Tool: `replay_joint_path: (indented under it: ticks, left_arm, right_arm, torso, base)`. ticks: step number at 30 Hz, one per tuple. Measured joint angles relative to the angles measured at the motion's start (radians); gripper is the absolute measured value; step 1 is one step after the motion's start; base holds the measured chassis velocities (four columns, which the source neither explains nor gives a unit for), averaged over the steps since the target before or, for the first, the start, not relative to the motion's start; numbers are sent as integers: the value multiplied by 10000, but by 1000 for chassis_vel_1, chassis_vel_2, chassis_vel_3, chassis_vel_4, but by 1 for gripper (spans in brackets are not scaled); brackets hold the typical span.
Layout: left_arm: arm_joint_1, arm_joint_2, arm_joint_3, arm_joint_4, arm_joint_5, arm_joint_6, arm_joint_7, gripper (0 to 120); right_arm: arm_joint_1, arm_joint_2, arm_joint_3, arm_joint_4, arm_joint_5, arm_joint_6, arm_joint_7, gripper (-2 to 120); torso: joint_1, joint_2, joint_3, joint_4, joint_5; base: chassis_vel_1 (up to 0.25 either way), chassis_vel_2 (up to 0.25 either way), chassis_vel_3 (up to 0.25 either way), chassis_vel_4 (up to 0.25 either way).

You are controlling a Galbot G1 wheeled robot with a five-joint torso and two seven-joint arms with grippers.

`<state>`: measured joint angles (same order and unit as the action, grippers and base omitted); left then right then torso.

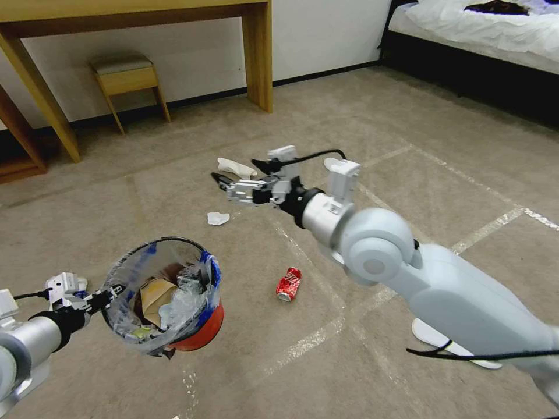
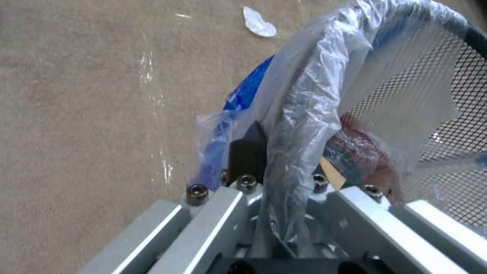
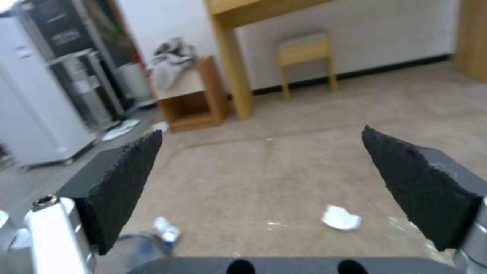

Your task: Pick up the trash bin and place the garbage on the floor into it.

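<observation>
The left pincer (image 1: 113, 291) is clamped on the rim of the trash bin (image 1: 201, 326) and holds it up off the floor (image 1: 407, 116), low on the robot's left side. In the left wrist view the crinkly bag (image 2: 304, 106) is squeezed between the dark fingers (image 2: 246, 152). The bin tips toward the robot, so its inside shows. A brown paper bag (image 1: 156, 297) and some clear plastic lie in it.

The right pincer (image 1: 236, 171) is stretched out in front, up in the air above the carpet. Its two black pads (image 3: 127, 179) stand wide apart with nothing between them.

Garbage lies on the floor. A crushed red can (image 1: 289, 284) sits just to the right of the bin. A small white tissue (image 1: 218, 218) lies under the right pincer. A bigger white crumpled piece (image 1: 236, 168) lies farther off, just behind the pincer tips. A flat white slipper (image 1: 434, 340) pokes out from under the right arm.

A wooden bench (image 1: 256, 52) and a small stool (image 1: 129, 81) stand by the wall. A bed (image 1: 483, 29) is at the far right.
</observation>
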<state>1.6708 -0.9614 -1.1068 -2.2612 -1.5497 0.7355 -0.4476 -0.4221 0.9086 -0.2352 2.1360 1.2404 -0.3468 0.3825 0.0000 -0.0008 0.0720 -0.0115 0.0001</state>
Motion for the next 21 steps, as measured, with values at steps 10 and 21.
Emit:
replay_joint_path:
  ticks: [10, 21]
  left_arm:
    - [259, -186, -248, -238, 18, -1, 18, 1]
    - [345, -506, -377, -347, 233, -1, 89, 1]
  right_arm:
    - [-2235, -770, 1709, -188, -764, -52, 705, 100]
    - [-4192, -753, 2787, -714, -2202, 1253, 414, 100]
  torso:
    - [0, 0, -1, -2, 0]
    - [0, 1, -2, 0, -2]
  base:
    - [0, 0, 0, 0]
    - [0, 0, 0, 0]
